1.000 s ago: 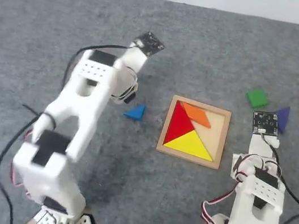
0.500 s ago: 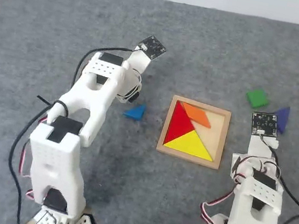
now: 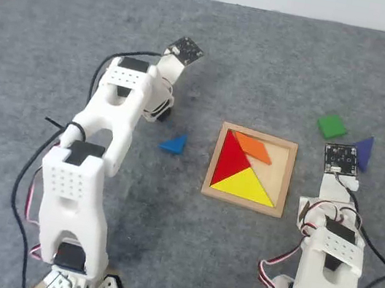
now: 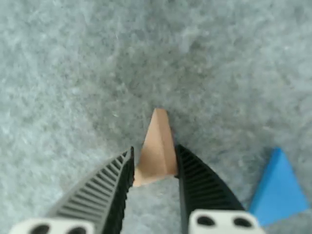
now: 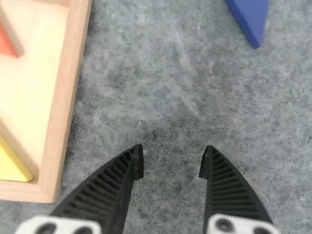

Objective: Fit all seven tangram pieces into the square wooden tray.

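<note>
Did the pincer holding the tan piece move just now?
Yes. In the high view the left pincer, shut on the tan piece, has shifted slightly up and left, away from the light blue triangle, which stayed put.

Left gripper pinching tan piece, blue triangle lying near. Open mat running from there to tray. Right gripper hanging spread over mat, tray wall beside.

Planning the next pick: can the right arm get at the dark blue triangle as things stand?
Probably yes. The right arm has its jaws open and empty, and only bare carpet lies between them and the dark blue triangle.
</note>
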`<action>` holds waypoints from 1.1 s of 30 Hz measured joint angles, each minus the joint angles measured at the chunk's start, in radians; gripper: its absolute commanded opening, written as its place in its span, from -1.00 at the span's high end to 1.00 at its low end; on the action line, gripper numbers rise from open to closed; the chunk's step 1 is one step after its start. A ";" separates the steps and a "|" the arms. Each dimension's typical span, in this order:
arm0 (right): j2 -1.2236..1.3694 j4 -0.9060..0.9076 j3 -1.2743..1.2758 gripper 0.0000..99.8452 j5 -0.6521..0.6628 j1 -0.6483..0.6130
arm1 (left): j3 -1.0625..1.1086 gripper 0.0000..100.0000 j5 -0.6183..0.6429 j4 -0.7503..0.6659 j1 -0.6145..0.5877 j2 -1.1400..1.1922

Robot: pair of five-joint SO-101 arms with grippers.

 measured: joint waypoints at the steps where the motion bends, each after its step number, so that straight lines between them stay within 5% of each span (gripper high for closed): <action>1: 0.000 0.000 0.000 0.61 0.000 0.000 | -0.018 0.71 0.000 0.011 0.000 0.014; 6: 0.000 0.000 0.000 0.61 0.000 0.002 | -0.092 0.97 -0.018 0.052 0.000 0.060; 18: 0.000 0.000 0.000 0.61 0.000 0.002 | -0.400 0.98 -0.064 0.348 0.009 0.120; 25: 0.000 0.000 0.000 0.61 0.000 0.002 | -0.532 0.98 -0.129 0.588 0.272 -0.075; 33: 0.000 0.000 0.000 0.61 0.000 0.000 | -0.123 0.98 -0.104 0.473 0.509 -0.543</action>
